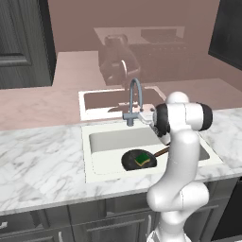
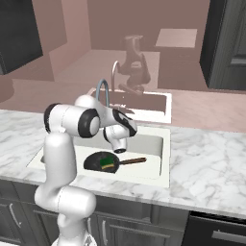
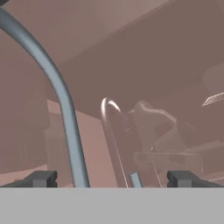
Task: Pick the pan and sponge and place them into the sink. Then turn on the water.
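Black pan (image 1: 138, 159) down in the white sink (image 1: 106, 142), with the yellow and green sponge (image 1: 142, 160) lying inside the pan. Gripper (image 3: 112, 179) up close in front of the grey faucet (image 1: 134, 100), its 2 fingers spread wide apart, holding nothing. No water running from the faucet.

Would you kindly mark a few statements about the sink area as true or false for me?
1. The pan lies in the sink. True.
2. The sponge sits on the counter. False: it rests in the pan.
3. Water runs from the faucet. False: no stream shows.
4. The gripper is open, its fingers holding nothing. True.
5. The pan's handle points toward the arm's side of the sink. True.
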You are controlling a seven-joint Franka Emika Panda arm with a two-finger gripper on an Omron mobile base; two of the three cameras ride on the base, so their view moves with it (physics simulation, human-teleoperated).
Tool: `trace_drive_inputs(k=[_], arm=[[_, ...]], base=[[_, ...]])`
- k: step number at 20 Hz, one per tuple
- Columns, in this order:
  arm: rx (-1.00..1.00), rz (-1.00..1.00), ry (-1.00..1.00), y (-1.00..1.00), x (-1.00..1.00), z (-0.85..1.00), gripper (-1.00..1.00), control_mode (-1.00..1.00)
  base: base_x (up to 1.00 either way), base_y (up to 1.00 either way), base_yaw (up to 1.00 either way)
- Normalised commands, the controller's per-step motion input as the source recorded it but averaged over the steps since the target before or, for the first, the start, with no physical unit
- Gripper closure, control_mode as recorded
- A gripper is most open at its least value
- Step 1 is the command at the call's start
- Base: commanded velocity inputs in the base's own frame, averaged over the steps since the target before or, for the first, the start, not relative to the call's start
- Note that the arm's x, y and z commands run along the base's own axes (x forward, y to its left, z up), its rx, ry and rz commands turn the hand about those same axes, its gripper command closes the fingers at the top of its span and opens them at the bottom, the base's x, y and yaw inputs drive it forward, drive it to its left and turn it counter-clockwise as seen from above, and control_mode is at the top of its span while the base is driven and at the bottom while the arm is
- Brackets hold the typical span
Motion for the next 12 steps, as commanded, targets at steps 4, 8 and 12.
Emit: trace_drive_inputs(k=[4, 8, 12], arm=[[0.01, 0.00, 0.00, 0.00, 0.19, -0.11, -1.00, -1.00], [0.01, 0.00, 0.00, 0.01, 0.19, -0.10, -1.00, -1.00], [0.01, 0.00, 0.00, 0.00, 0.19, -0.09, -1.00, -1.00]], base=[[0.00, 0.00, 0.00], [0.00, 0.00, 0.00], [0.00, 0.00, 0.00]])
